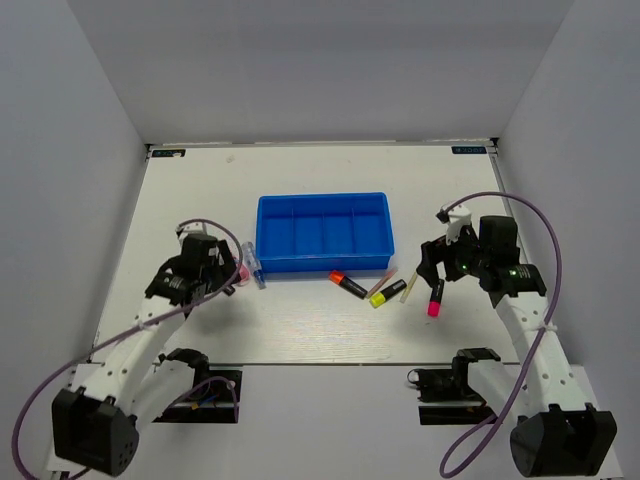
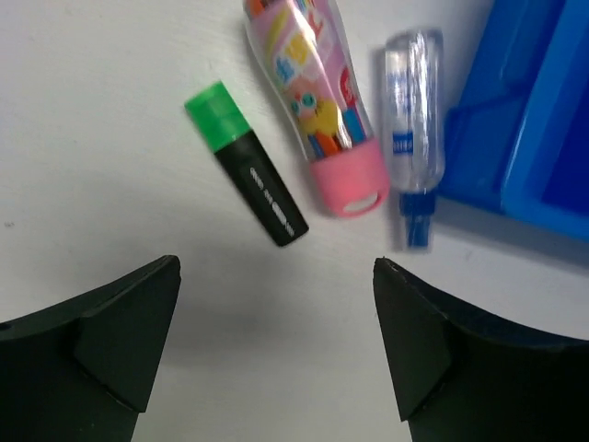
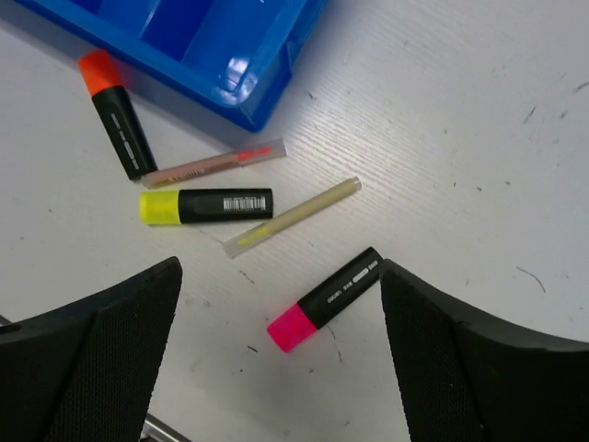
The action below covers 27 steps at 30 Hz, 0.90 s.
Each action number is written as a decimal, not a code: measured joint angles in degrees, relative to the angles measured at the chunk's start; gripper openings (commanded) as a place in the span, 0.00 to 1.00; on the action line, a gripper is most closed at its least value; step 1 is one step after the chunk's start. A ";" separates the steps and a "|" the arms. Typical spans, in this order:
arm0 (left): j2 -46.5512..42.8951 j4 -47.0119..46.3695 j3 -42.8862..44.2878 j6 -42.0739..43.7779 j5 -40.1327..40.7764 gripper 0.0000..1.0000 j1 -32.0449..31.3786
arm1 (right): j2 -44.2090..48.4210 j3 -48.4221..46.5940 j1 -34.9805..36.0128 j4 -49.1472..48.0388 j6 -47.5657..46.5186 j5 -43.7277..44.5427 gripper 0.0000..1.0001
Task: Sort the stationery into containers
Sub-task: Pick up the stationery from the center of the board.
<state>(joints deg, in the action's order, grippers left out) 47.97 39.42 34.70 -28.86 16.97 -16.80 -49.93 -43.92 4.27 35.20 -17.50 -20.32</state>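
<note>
Off the front-left corner of the blue tray (image 1: 320,263), the left gripper (image 1: 232,280) hangs over the bench (image 1: 300,330) with its fingers spread wide and nothing between them. In the left wrist view the gripper's gap (image 2: 276,267) frames bare bench. Three pieces lie just beyond the fingertips, toward the tray (image 2: 525,138). The green-ended marker (image 2: 247,164) lies farthest from the tray, slanted. The pink tube (image 2: 317,101) is next, with its pink cap pointing back at the gripper. The clear-blue tube (image 2: 413,120) is just beside the tray's wall. The two tubes lie side by side, and the marker's black end points towards the gripper.

Off the tray's front-right corner, the right gripper (image 1: 432,270) is also spread apart and grips nothing. In the right wrist view the pink-ended marker (image 3: 327,299) lies slanted in the gap of the gripper (image 3: 281,267), its black end close to one finger and its pink end nearer the middle. Nearer the tray (image 3: 248,92) lie two thin pale sticks, one yellowish (image 3: 293,217) and one with a red streak (image 3: 213,163). The yellow-ended marker (image 3: 207,204) lies between them. The orange-ended marker (image 3: 118,115) is closest to the tray's front wall, with its black end touching the red-streaked stick. All of these pieces rest on the bench outside the tray.
</note>
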 measured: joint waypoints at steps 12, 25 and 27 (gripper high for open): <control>32.74 -2.95 23.12 -5.68 -2.82 0.78 9.20 | 1.97 2.71 1.38 -2.19 0.39 -2.60 0.56; 45.31 -1.20 27.02 -10.88 -5.62 0.76 11.28 | 1.99 2.71 2.25 -2.16 0.11 -0.52 0.59; 47.04 -1.92 26.67 -11.76 -6.27 0.76 11.34 | 1.99 2.71 2.27 -2.19 0.11 -0.35 0.59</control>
<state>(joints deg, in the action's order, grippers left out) 95.00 37.50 61.36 -40.62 10.70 -5.45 -47.94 -41.21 6.55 33.01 -17.39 -20.67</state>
